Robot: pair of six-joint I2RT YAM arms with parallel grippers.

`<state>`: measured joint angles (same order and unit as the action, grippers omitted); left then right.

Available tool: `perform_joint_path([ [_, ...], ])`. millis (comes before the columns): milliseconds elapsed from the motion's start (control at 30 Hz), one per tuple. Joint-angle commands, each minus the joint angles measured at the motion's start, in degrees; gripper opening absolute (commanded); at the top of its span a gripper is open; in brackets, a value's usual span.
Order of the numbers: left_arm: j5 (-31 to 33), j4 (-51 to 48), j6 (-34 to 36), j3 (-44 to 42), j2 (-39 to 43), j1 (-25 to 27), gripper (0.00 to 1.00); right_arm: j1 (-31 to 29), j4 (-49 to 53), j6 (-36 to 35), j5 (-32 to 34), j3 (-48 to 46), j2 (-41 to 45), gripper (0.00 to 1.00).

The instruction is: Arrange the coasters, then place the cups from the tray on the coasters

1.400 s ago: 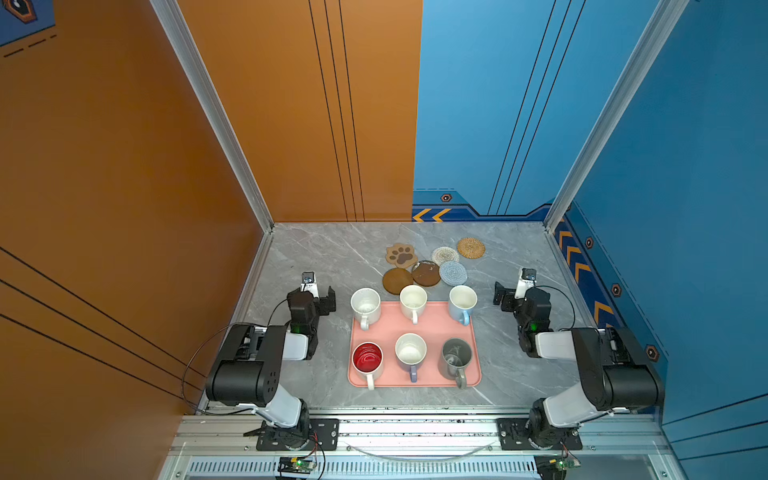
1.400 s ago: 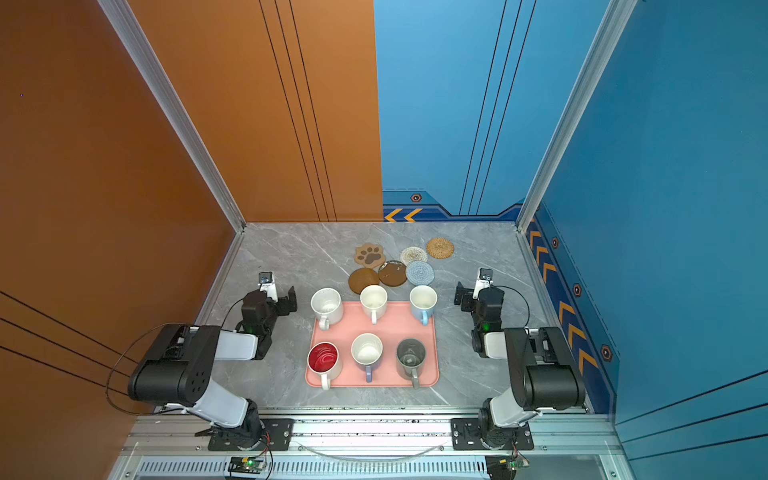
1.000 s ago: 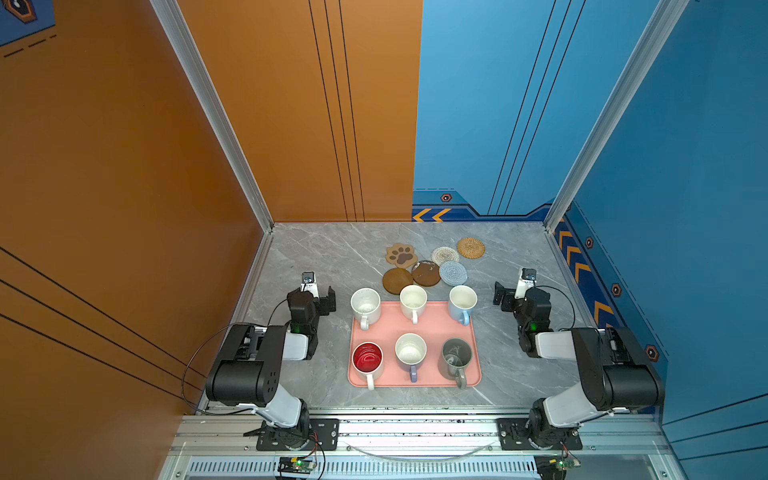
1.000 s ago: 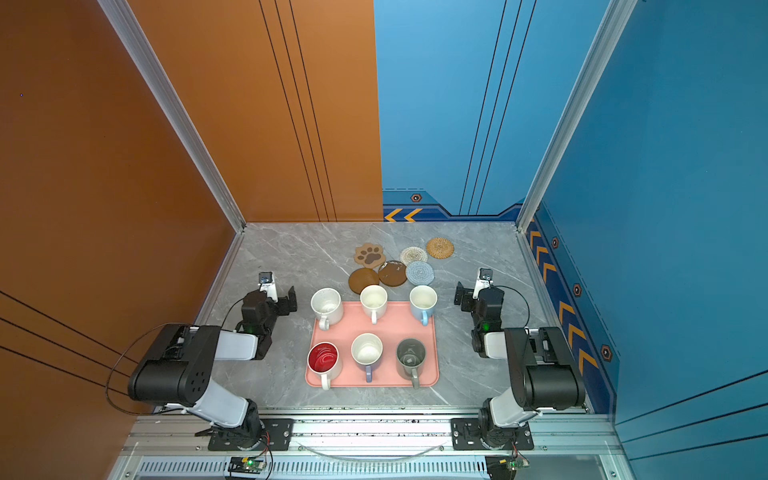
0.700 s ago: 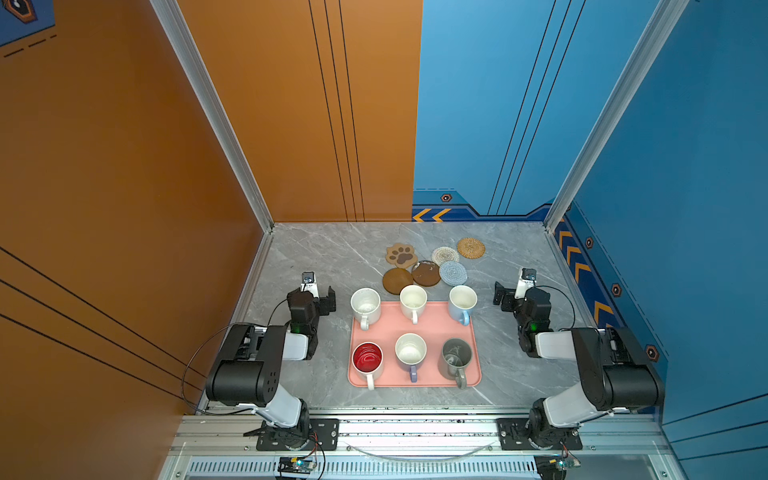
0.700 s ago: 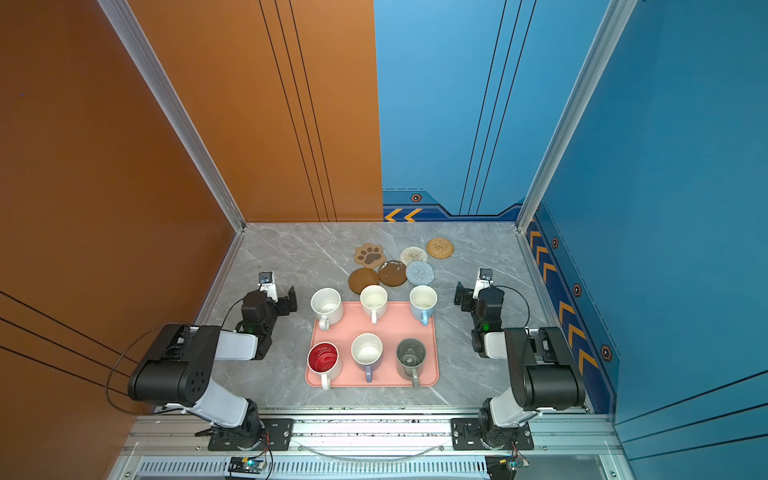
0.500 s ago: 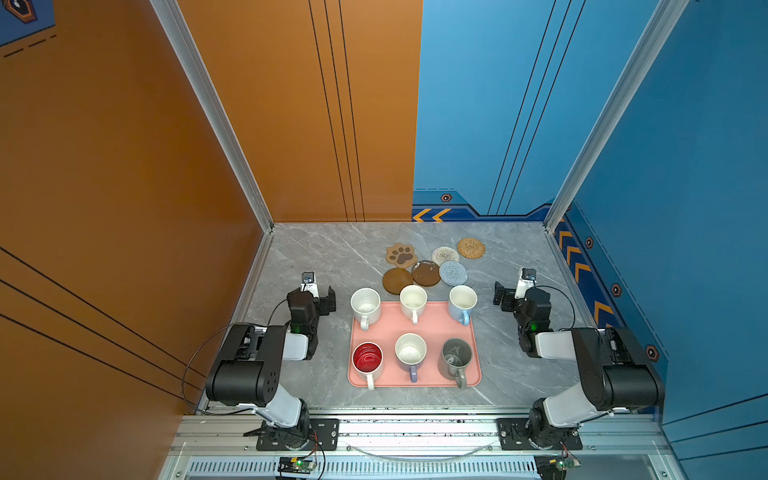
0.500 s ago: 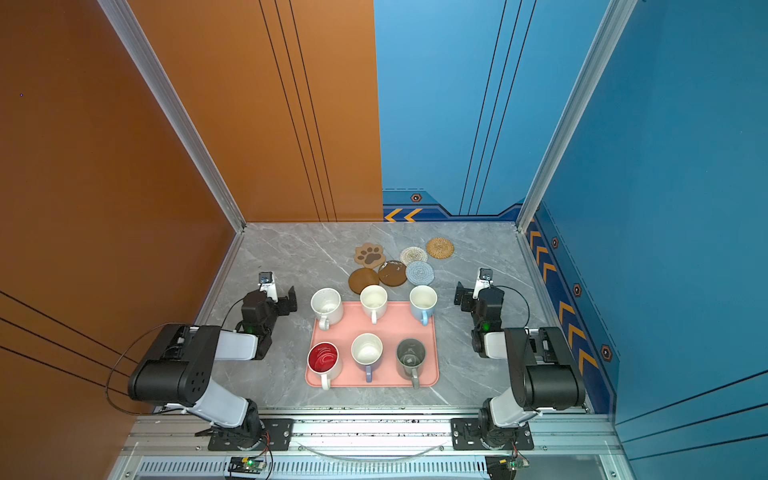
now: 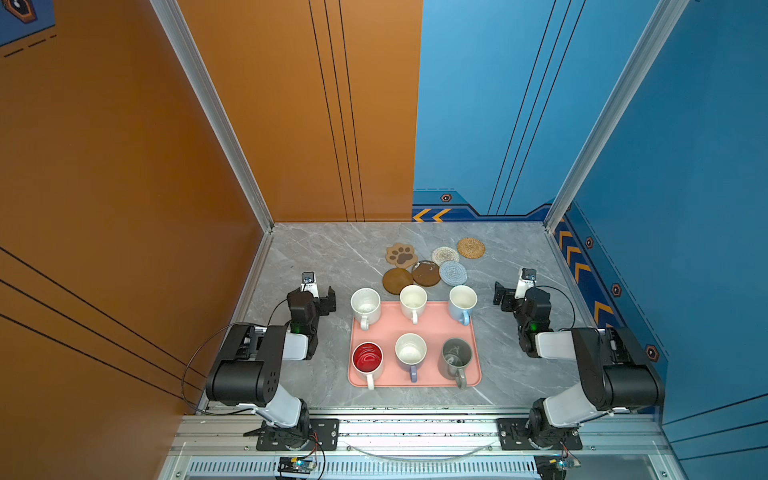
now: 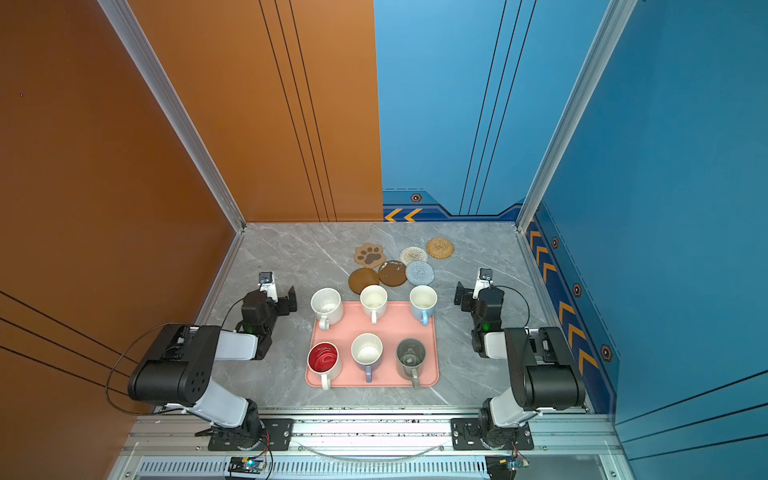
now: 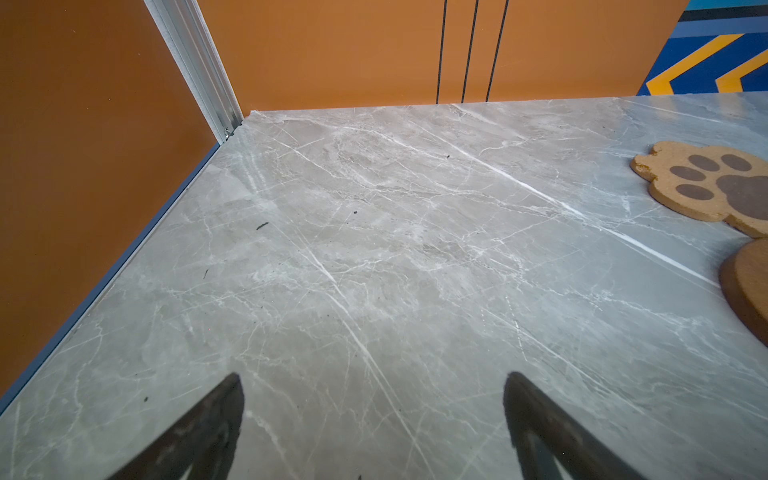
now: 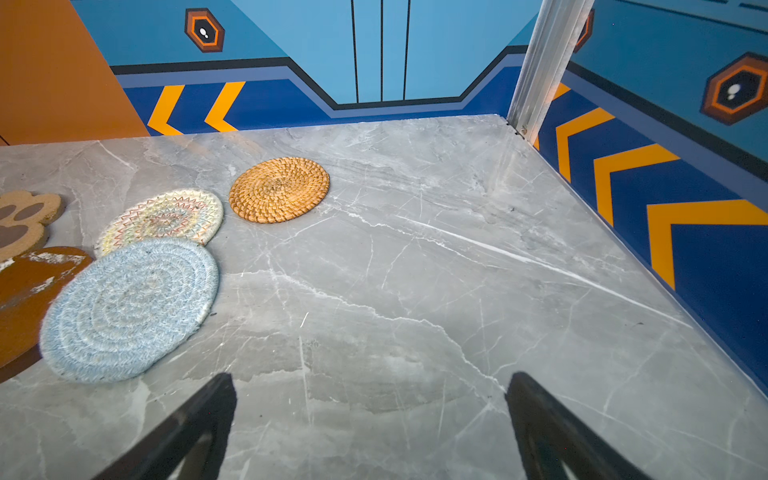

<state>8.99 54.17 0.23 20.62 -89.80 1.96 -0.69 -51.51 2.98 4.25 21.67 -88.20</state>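
The coasters (image 9: 426, 273) are lying bunched at the far middle of the table (image 9: 316, 249), several touching or overlapping, with the blue-grey round (image 12: 124, 307) lapping over the cream one (image 12: 166, 216) and a brown disc (image 12: 25, 286). So a pinch on one thin mat is risking slipping off its edge or dragging its neighbours along. All six cups (image 9: 413, 298) are standing on the tray (image 9: 432, 328), the far row sitting just beside the nearest coasters, so an arm reaching low across is risking a knocked cup. Both arms are sitting folded low at the tray's two sides, forearms pointing away from the base. The left gripper (image 11: 374, 384) and right gripper (image 12: 372, 382) are pointing out over bare table near the tray's far corners, jaws spread wide and holding nothing
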Motion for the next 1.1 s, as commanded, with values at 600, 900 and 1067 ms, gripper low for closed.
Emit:
perform_joint_path([
  [600,4.2,-32.8,-2.1,13.2,13.0,4.5,0.99,-0.1,41.3,7.7,-3.8,17.0,13.5,0.78],
  [900,-10.9,-50.6,-11.4,24.8,14.1,5.9,0.82,-1.0,64.6,10.8,-10.7,42.0,1.1,0.23],
  [1067,-14.2,-52.6,-14.5,28.0,14.0,8.8,0.8,-1.2,71.3,12.7,-13.8,55.3,-10.9,0.17],
])
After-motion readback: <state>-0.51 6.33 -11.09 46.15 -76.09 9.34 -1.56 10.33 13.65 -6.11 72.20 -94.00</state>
